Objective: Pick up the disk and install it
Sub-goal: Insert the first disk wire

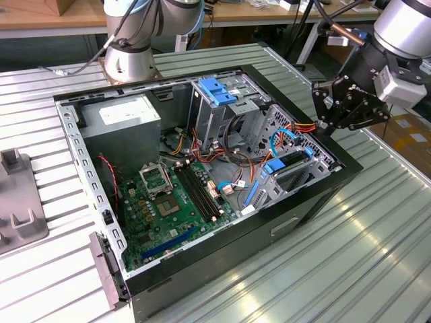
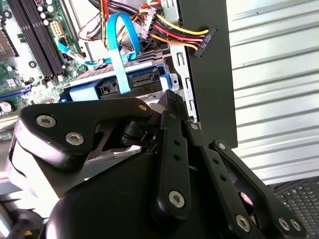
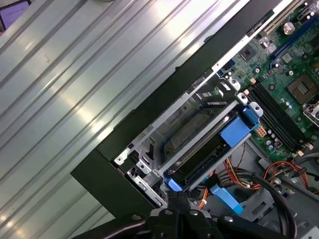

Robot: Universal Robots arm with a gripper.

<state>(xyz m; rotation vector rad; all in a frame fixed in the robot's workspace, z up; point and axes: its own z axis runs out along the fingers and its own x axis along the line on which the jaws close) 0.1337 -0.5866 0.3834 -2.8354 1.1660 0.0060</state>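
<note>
— Where's the pincer (image 1: 323, 111) right now?

— Hanging over the far rim of the open computer case (image 1: 323, 195), on the exterior view's right. In the first wrist view its two fingertips (image 3: 176, 200) are pressed together with nothing between them, so it's clenched on empty air.

— And the disk?

— Already sitting in the case. The disk (image 3: 207, 154), grey with blue rails, lies slotted in the metal bay (image 3: 184, 124) just inside that rim, right below the fingertips but not touching them. In the second wrist view the disk (image 2: 134, 82) has a flat blue cable (image 2: 119, 55) looping up from its end.

— What's around it?

— A bundle of red, yellow and black wires (image 2: 169, 30) just beside it, the green circuit board (image 1: 178, 202) further in, and a ribbed metal table (image 1: 350, 269) underneath everything.
</note>
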